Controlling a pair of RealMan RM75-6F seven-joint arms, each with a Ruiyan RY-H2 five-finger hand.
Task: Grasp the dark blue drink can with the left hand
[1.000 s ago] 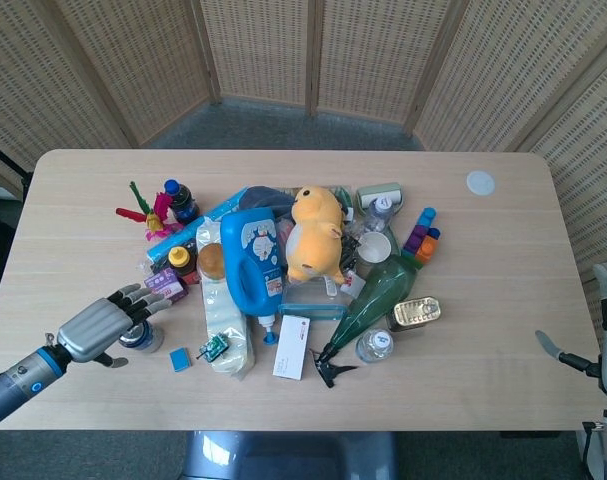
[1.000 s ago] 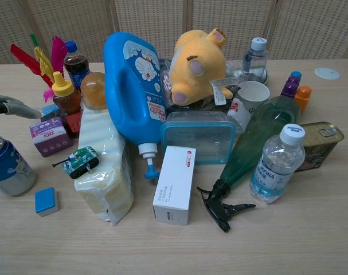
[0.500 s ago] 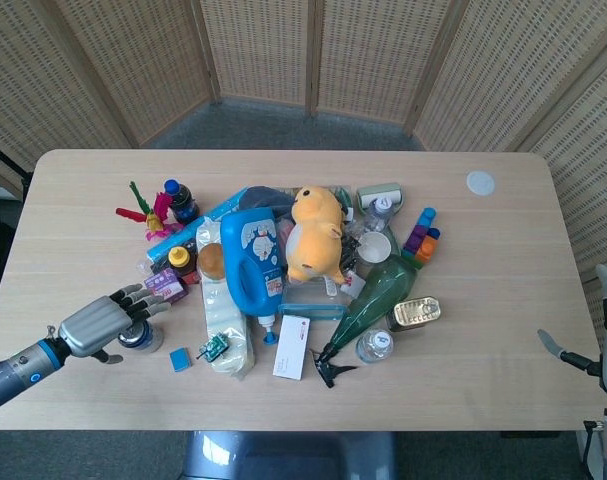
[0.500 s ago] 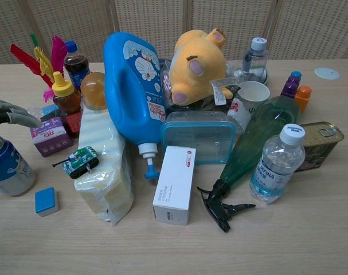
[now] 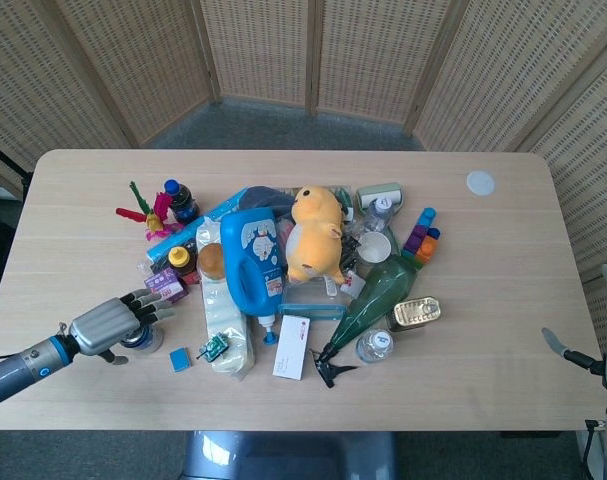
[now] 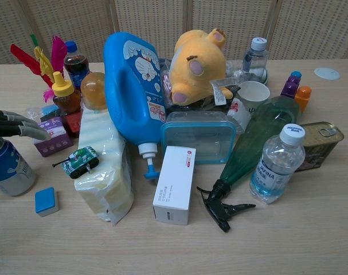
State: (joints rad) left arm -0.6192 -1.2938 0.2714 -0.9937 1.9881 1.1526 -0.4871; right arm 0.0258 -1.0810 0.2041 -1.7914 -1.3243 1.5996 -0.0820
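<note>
Dark blue drink can (image 6: 8, 166) is being shown upright at the near left of the table (image 5: 483, 300), where the left hand (image 5: 108, 325) is being held over it, released, its fingers (image 6: 19, 127) spread above the rim and nothing grasped. For a sound grasp, the fingers are best lowered round the can's sides before being curled, keeping it upright. Open room is being offered left and near; just beyond, the purple box (image 6: 52, 138) and toy tank (image 6: 82, 160) are crowding the far right side.

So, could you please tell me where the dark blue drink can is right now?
In the chest view the dark blue drink can stands upright at the table's left edge, just under the left hand, beside the small blue block.
</note>
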